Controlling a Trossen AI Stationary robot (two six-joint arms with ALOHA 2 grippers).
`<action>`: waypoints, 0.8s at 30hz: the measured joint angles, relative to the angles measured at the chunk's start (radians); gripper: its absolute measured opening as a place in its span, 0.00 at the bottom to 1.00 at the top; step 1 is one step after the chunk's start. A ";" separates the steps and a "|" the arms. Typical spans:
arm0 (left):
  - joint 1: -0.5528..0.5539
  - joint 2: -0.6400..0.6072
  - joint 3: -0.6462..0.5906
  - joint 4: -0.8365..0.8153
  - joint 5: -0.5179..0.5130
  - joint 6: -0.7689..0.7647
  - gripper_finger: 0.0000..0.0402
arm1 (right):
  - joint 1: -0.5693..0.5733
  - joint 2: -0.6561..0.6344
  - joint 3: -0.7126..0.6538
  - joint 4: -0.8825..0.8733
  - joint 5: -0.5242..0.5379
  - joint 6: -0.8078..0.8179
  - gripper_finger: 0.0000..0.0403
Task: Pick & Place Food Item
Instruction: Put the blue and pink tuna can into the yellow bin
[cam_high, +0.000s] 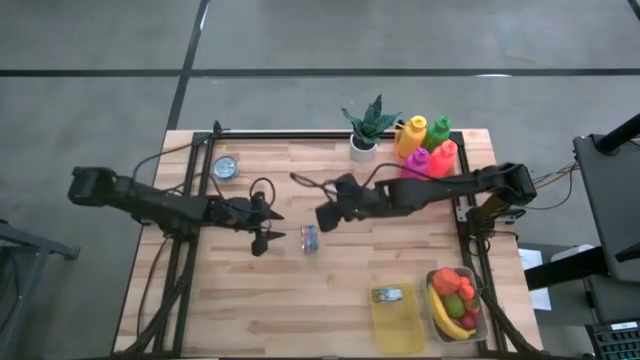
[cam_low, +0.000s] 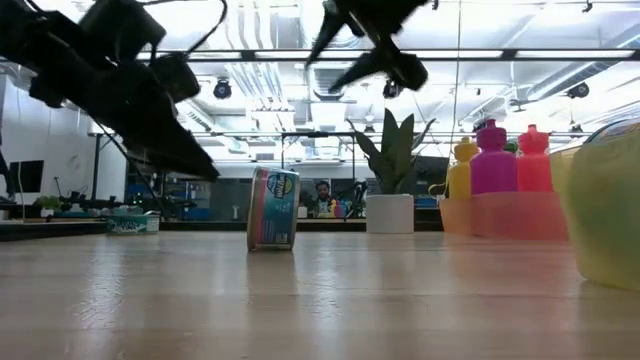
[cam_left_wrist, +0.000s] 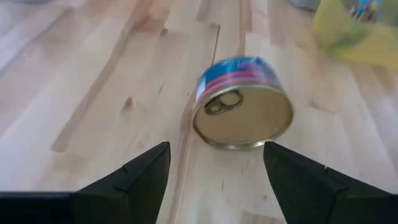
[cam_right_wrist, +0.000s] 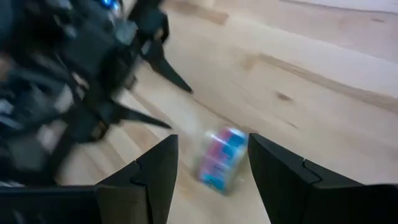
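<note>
Small blue-and-pink round metal tin (cam_high: 310, 238) standing on edge mid-counter (cam_high: 330, 310). Left pincer (cam_high: 268, 228) at its nine o'clock, fingers apart, empty. Right pincer (cam_high: 325, 216) at one o'clock, apart, empty.

Light wooden plank worktop (cam_high: 300, 300) carries: blue tin can on edge (cam_high: 310, 239), round tin (cam_high: 225, 167), potted plant (cam_high: 366, 128), yellow container (cam_high: 396, 316), fruit tray (cam_high: 458, 303), coloured bottles (cam_high: 428, 146).

Two dark jointed arms trail black cables and end in pointed, matte-black two-finger tips.
</note>
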 joint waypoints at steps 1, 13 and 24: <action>0.000 -0.024 0.000 -0.014 0.000 0.000 0.66 | -0.006 0.001 0.017 0.000 0.000 0.028 0.47; 0.004 -0.382 0.000 -0.117 -0.042 0.157 0.66 | -0.035 0.005 -0.011 -0.008 -0.060 0.168 0.47; 0.005 -0.556 -0.036 -0.159 -0.176 0.203 0.66 | -0.036 0.005 -0.025 -0.003 -0.062 0.179 0.47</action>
